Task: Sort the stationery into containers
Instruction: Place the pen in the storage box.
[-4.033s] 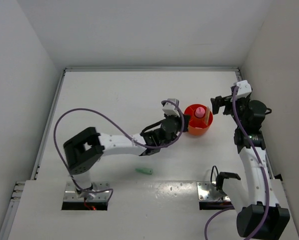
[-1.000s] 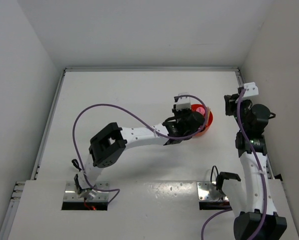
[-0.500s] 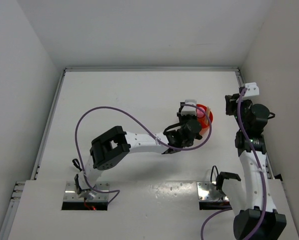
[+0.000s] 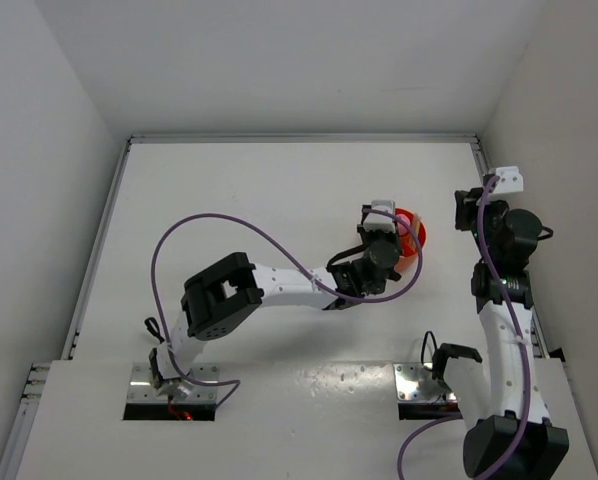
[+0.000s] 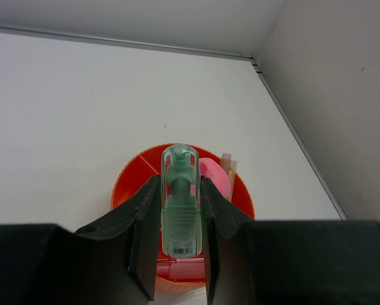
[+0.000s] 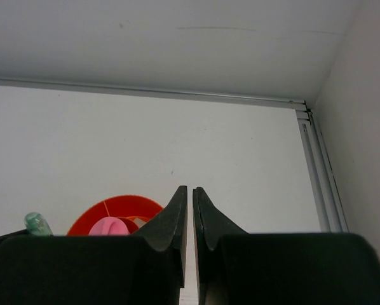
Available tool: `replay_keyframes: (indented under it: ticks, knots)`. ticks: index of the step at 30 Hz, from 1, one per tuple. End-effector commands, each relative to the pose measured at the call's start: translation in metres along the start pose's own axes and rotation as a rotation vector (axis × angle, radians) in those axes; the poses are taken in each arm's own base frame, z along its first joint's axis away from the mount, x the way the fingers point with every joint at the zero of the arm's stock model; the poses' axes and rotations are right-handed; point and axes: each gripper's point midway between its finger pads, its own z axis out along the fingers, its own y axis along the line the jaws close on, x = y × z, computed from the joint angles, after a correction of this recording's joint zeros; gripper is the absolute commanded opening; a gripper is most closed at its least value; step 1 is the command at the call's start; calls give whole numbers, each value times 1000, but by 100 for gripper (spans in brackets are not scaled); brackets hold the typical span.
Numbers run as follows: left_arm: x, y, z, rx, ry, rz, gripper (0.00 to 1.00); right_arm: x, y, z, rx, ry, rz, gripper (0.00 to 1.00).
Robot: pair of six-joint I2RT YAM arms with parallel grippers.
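A round orange cup (image 4: 413,236) with inner dividers stands right of the table's middle. My left gripper (image 5: 180,182) is shut on a green stubby marker (image 5: 179,216), which points out over the cup's near half (image 5: 128,181). In the top view this gripper (image 4: 381,232) sits at the cup's left edge. A pink cap (image 5: 213,175) and a thin pale stick (image 5: 227,165) stand inside the cup. My right gripper (image 6: 190,189) is shut on nothing and hangs to the right of the cup (image 6: 88,220), apart from it. The green marker's tip (image 6: 33,222) shows at its lower left.
White walls close in the table on three sides, and a metal rail (image 6: 317,165) runs along the right edge near my right gripper (image 4: 469,208). A purple cable (image 4: 209,225) loops over the left arm.
The green marker that lay on the table four seconds ago is now in my left gripper at the cup. Over the last second that gripper crept right; the right arm has drawn back right.
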Motion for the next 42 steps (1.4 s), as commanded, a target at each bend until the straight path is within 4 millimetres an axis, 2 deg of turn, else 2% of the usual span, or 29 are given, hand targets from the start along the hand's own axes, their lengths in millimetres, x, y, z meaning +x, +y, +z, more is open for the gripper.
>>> replay_keyframes:
  ticks: [1,13,28,31,33,35,40,42]
  knots:
    - [-4,-16,-2,50,-20,-69,0,-10,-6,1,23,-43,4,7]
    - [23,-12,4,47,16,-94,0,-10,-8,-1,23,-52,10,7]
    - [57,6,8,-4,60,-80,0,-13,-10,-4,23,-60,17,7]
    - [59,11,8,-34,67,-73,25,-13,-10,-4,23,-60,17,7]
    - [61,13,8,-37,73,-63,37,-13,-13,-4,32,-60,26,7]
    - [55,12,8,-44,66,-67,45,-13,-13,-4,32,-60,26,7]
    - [45,13,11,-50,58,-85,48,-13,-11,-4,23,-60,26,7]
    - [31,9,10,-44,44,-106,48,-13,-11,-4,23,-60,26,7]
